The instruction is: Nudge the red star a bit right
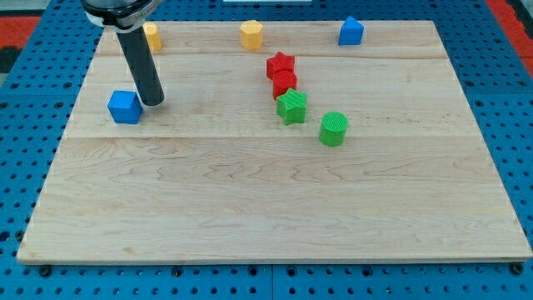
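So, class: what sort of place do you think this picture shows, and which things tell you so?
Probably a robotics lab bench set up for pushing trials: a wooden board lies on a blue perforated surface, small coloured blocks such as the red star sit on it, and my tip rests beside the blue cube.

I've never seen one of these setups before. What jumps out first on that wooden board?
A thick dark rod comes down from the view's top left, and my tip rests just right of a blue cube. Near the middle, the red star, another red block, a green star and a green cylinder string out diagonally toward the view's lower right.
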